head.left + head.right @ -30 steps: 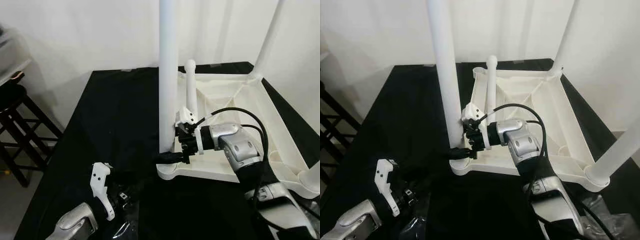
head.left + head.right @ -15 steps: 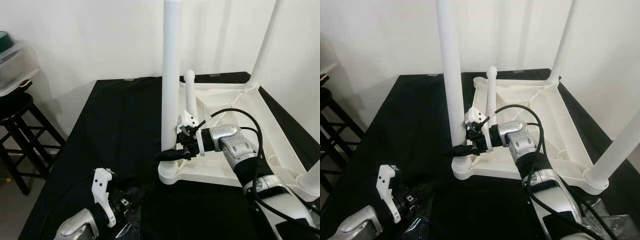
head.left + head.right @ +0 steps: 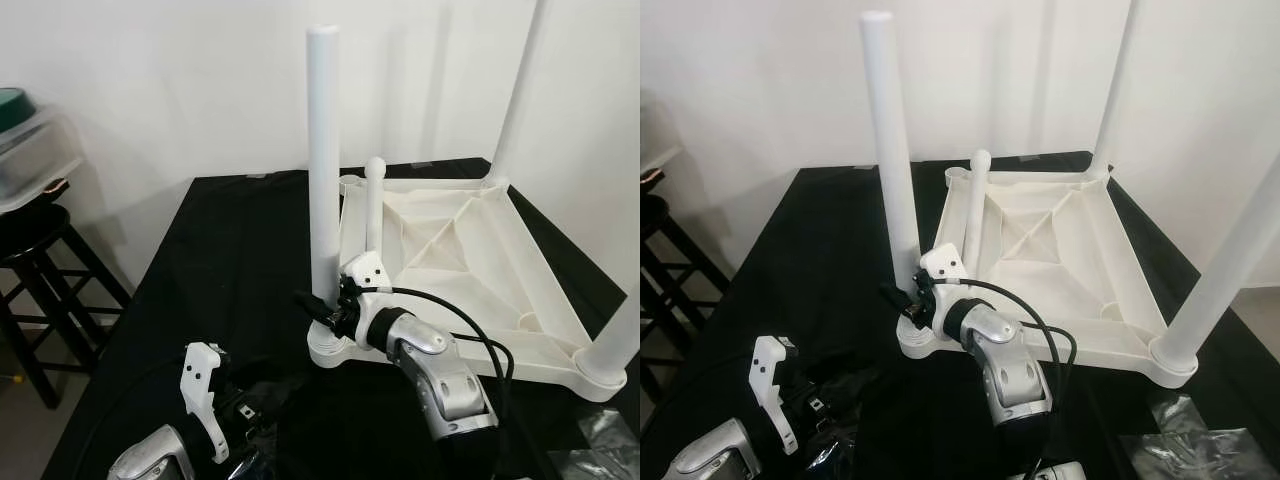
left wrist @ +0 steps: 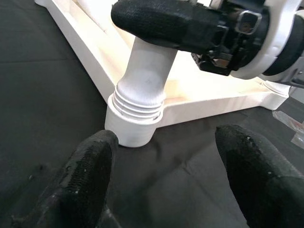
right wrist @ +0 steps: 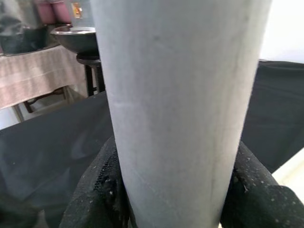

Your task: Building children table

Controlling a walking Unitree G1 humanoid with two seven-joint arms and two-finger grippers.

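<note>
Black-covered work surface (image 3: pixel 220 260) against a white wall, carrying the inverted white tabletop (image 3: pixel 470 250).
Upright leg (image 3: pixel 323 170) stands in the near-left corner socket (image 4: pixel 135 126); right gripper (image 3: pixel 318 305) clamps its base; left gripper (image 4: pixel 161 190) hovers just before the socket, fingers (image 4: pixel 88 173) spread wide.

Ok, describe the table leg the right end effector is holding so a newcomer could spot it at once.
On the black-covered table lies an upside-down white tabletop with legs standing up from its corners. The leg in question rises from the near corner on the robot's left side. Unlike the others, it has the right end effector clamped around its base, just above the threaded socket.
</note>
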